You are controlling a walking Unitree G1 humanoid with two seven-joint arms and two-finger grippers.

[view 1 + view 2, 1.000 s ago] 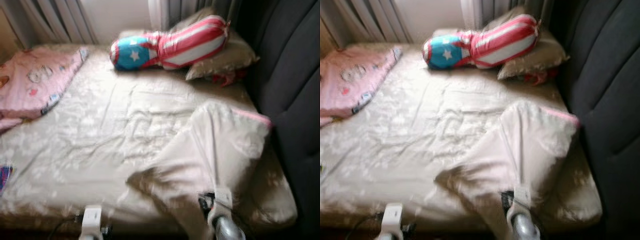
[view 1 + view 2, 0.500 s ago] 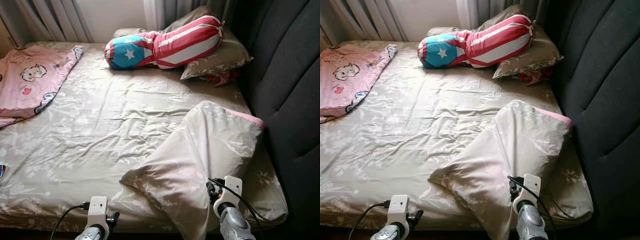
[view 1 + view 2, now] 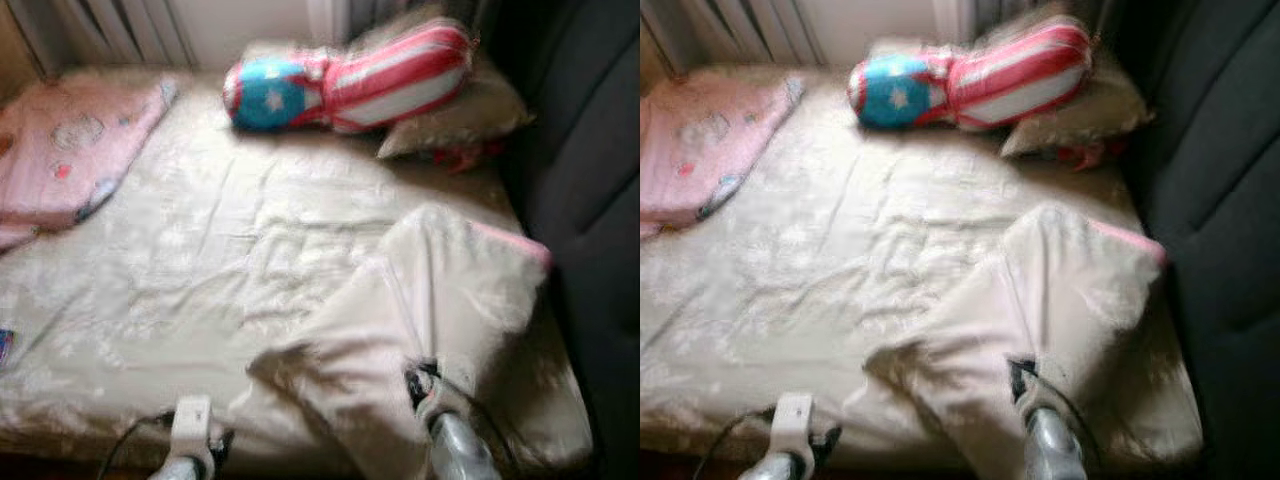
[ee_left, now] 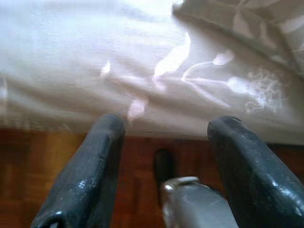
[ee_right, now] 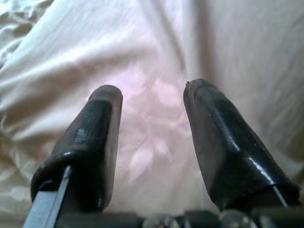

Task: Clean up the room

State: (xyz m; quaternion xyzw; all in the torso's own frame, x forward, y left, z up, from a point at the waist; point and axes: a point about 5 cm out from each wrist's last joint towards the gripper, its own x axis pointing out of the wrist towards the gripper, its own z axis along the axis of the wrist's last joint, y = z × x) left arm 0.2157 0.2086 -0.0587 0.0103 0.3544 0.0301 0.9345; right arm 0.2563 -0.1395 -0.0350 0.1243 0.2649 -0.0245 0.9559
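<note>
A beige floral blanket (image 3: pixel 440 290) lies askew on the front right of the bed, a pink edge showing at its far corner. My right gripper (image 5: pixel 152 95) hovers just over this blanket, open, with nothing between its fingers (image 5: pixel 95 133). My left gripper (image 4: pixel 164 128) is open at the bed's front edge, facing the hanging sheet (image 4: pixel 142 71) and the wooden floor (image 4: pixel 38 161) below it. Both wrists rise at the bottom of the blurred head views, the left arm (image 3: pixel 190 440) and the right arm (image 3: pixel 440 425).
A stars-and-stripes bolster (image 3: pixel 350 85) rests on a beige pillow (image 3: pixel 460 115) at the back. A pink blanket (image 3: pixel 70 150) lies at the back left. The dark padded headboard (image 3: pixel 590 150) runs along the right. The rumpled sheet (image 3: pixel 230 250) covers the middle of the bed.
The head views have blurred and shifted slightly, so the camera is moving. Both arms stay low at the bed's front edge and nothing on the bed has moved.
</note>
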